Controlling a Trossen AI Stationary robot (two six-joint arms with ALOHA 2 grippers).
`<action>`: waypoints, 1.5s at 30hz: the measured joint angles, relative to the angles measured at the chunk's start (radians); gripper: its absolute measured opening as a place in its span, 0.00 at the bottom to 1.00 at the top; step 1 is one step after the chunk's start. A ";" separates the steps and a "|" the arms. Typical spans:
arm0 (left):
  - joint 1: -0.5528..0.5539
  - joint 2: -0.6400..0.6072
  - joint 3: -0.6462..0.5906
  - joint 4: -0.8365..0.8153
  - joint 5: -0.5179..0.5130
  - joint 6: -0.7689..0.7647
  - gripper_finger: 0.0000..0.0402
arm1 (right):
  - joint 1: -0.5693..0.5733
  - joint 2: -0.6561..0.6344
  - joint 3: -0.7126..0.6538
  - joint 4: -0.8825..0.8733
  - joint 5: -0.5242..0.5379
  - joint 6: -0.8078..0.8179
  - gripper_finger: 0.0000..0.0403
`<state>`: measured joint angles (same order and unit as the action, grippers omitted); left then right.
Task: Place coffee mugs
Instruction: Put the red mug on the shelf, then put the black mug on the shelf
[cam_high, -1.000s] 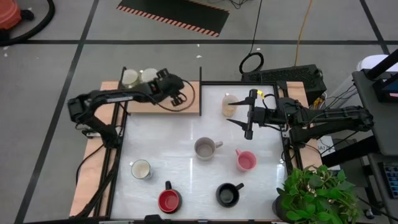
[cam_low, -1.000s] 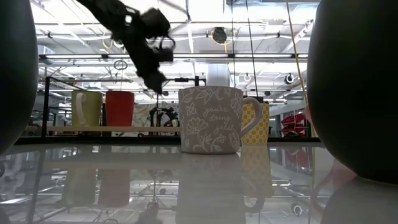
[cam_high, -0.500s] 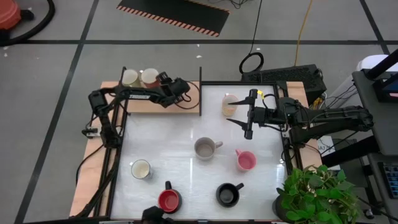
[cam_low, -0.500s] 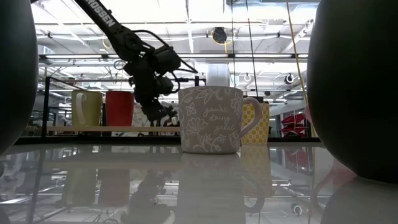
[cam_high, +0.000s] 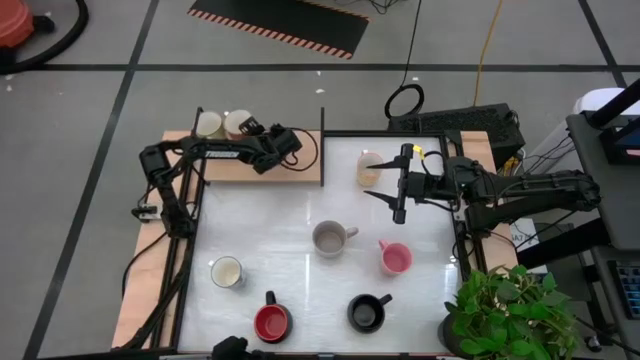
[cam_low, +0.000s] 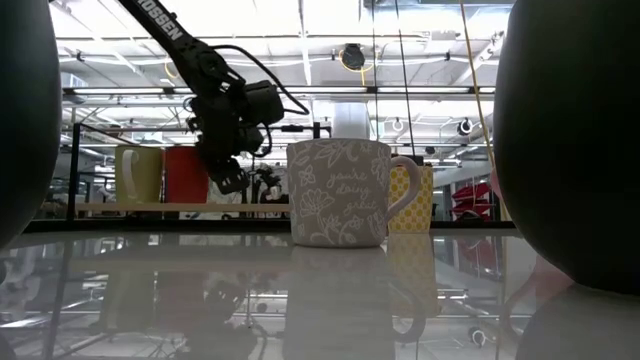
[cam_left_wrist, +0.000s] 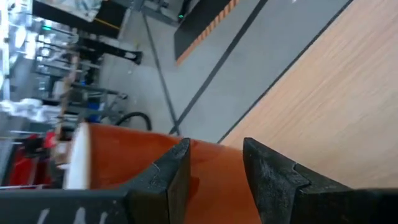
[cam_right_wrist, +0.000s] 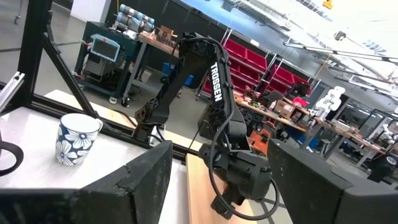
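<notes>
Two mugs stand upright on the wooden shelf (cam_high: 300, 168) at the table's far left: a cream one (cam_high: 210, 123) and a dark pink-red one (cam_high: 238, 121). My left gripper (cam_high: 256, 131) sits low beside the pink-red mug (cam_left_wrist: 124, 162), its fingers a little apart. The tan mug (cam_high: 368, 167) stands near the far edge, just in front of my right gripper (cam_high: 385, 180), which is open. The grey (cam_high: 330, 238), pink (cam_high: 395, 257), white (cam_high: 227, 271), red (cam_high: 271, 322) and black (cam_high: 366, 312) mugs stand on the white table. My left gripper (cam_left_wrist: 216, 155) has its fingertips (cam_left_wrist: 177, 165) close against the side wall of the dark pink-red mug (cam_left_wrist: 214, 186), which stands on the shelf. I cannot tell whether they touch it.
A black frame post (cam_high: 322, 130) rises at the shelf's right end. A potted plant (cam_high: 505, 310) stands at the near right corner. A keyboard (cam_high: 460, 125) lies beyond the right edge. Bare tabletop (cam_high: 260, 215) lies between the shelf and the grey mug.
My left gripper has come down from above the shelf to mug height and moved slightly left toward the dark pink-red mug. The arm's elbow has drawn in toward the table. All the mugs have stayed where they were.
</notes>
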<state>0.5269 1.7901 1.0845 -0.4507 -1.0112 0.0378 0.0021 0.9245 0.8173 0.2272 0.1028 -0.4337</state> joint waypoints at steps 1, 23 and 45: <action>-0.003 -0.001 0.000 -0.007 -0.015 -0.005 0.38 | 0.000 0.000 0.000 0.000 0.000 0.001 0.64; -0.334 -0.315 0.000 -0.306 0.085 -0.220 0.38 | -0.001 0.001 0.000 -0.051 0.001 0.003 0.64; -0.693 -0.683 0.000 -0.356 0.171 -0.466 0.38 | 0.129 0.186 0.010 -0.022 0.015 0.325 0.64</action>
<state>-0.1665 1.1072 1.0843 -0.8070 -0.8405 -0.4278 0.1311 1.1109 0.8277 0.2054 0.1177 -0.1082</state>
